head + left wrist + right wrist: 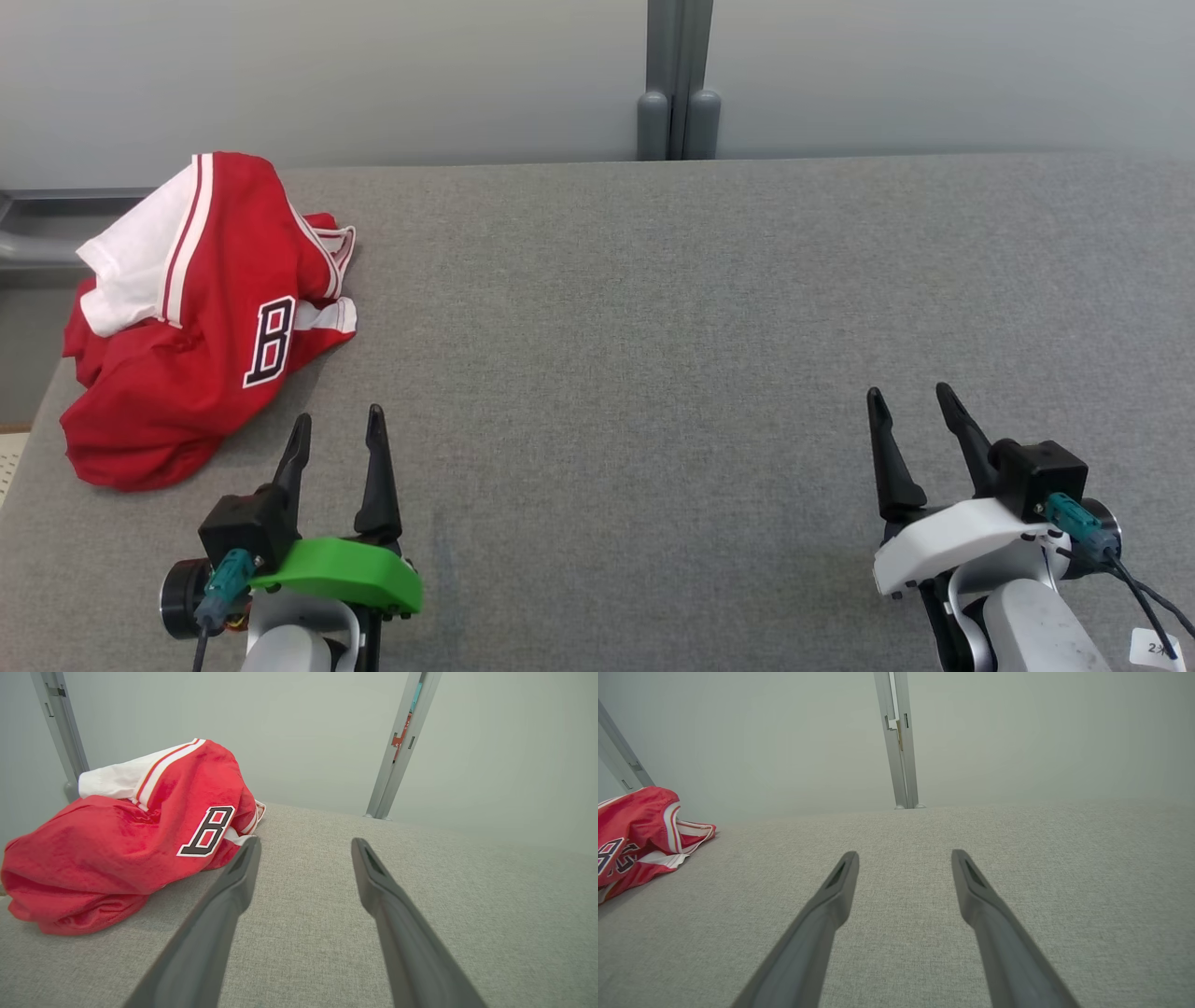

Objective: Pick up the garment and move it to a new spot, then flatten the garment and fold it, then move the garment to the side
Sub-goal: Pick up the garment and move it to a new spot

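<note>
The garment (187, 317) is a red jersey with white trim and a black letter B, lying crumpled in a heap at the far left of the grey table. My left gripper (337, 420) hovers open just in front and to the right of it, nothing between its fingers. In the left wrist view the garment (121, 844) bulks up left of my left gripper (305, 845). My right gripper (910, 397) stands open over bare table at the lower right. From the right wrist, the garment (635, 835) lies far left of my right gripper (904, 856).
The grey fabric-covered table (653, 327) stretches wide between and beyond the arms. A pale wall with a grey upright post (679, 84) runs behind its far edge. The table's left edge (28, 439) lies right beside the garment.
</note>
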Available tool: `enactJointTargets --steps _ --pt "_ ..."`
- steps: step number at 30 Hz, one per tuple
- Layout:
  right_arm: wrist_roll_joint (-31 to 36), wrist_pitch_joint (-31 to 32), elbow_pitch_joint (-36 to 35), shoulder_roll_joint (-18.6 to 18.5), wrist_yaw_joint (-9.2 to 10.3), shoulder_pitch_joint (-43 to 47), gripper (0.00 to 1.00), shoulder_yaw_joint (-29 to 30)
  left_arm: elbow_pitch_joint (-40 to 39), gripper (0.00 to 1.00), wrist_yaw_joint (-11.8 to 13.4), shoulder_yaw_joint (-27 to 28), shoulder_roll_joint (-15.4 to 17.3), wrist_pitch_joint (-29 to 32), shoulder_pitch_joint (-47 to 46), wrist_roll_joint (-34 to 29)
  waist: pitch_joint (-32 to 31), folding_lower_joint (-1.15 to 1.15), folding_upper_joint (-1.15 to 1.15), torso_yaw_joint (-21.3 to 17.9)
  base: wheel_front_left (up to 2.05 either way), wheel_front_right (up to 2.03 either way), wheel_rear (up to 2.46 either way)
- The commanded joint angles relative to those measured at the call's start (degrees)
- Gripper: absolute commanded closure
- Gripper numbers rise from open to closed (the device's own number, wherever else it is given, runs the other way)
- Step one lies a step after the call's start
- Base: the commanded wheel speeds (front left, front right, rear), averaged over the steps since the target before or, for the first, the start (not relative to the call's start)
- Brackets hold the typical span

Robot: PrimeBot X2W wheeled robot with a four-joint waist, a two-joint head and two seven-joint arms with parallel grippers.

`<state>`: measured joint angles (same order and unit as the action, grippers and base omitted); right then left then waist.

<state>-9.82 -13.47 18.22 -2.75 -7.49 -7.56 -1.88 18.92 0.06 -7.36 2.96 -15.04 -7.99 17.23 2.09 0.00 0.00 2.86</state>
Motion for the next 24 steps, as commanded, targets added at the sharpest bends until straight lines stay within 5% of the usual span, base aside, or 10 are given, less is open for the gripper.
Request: enactJointTargets --steps 1,14,24 --pt "-0.14 -0.39 0.16 -0.24 0.0 -0.52 0.0 -0.02 0.0 0.0 0.1 0.21 0.06 -0.22 -0.53 0.23 -0.02 0.0 0.0 0.02 0.0 0.0 0.0" --pt "0.22 -0.61 0.17 -0.22 0.0 0.2 0.0 0.81 0.35 0.0 0.42 -0.03 0.04 -0.22 -0.68 0.05 -0.02 0.0 0.0 1.83 0.0 0.0 0.0" --pt "0.09 -0.72 -0.41 -0.22 0.0 0.98 0.0 0.49 0.57 0.0 0.69 0.33 0.14 -0.2 0.03 -0.36 -0.35 0.0 0.0 11.05 0.0 0.0 0.0"
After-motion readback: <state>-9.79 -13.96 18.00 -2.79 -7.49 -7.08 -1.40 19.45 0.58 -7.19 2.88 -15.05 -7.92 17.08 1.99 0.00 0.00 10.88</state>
